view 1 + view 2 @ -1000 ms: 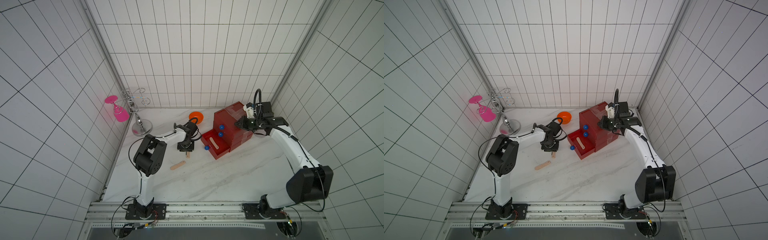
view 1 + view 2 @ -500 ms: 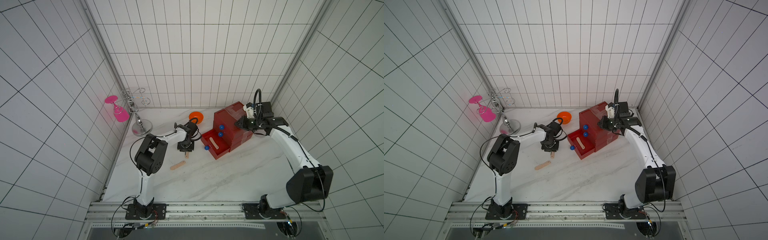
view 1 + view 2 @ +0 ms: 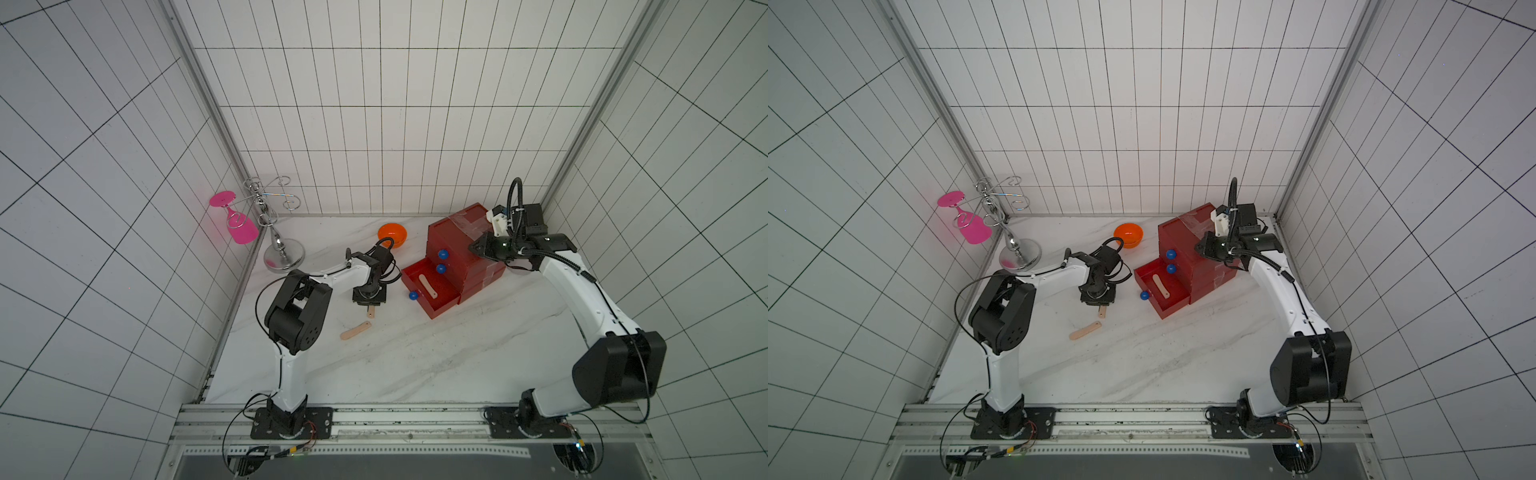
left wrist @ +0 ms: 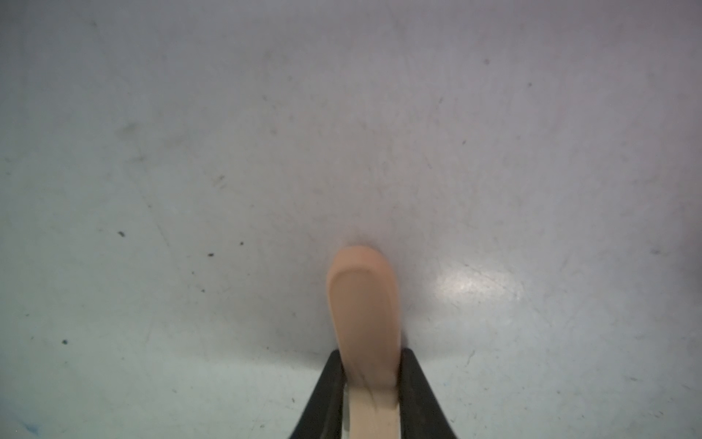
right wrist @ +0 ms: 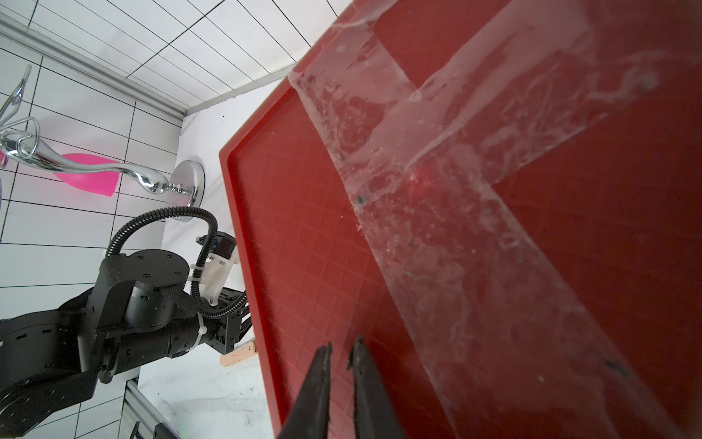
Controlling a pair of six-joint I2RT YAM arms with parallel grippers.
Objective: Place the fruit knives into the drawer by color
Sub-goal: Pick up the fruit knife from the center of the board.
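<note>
Your left gripper (image 4: 371, 355) is holding one peach knife (image 4: 362, 304) on the marble table (image 3: 415, 357); second knife (image 3: 355, 331) lies nearby, third knife (image 3: 428, 286) in the open bottom drawer (image 3: 444, 306). Right gripper (image 5: 340, 347): pinched, empty, over the chest (image 3: 455, 235). Tiled walls (image 3: 374, 145).

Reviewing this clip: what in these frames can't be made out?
- Red chest: whatever sits behind its two closed drawer fronts is hidden, both top views.
- Knife in the left gripper: gripped end cut off by the left wrist view's edge; top views show only its tip.
- Right gripper: whether it touches the chest's top is unclear in the right wrist view.
</note>
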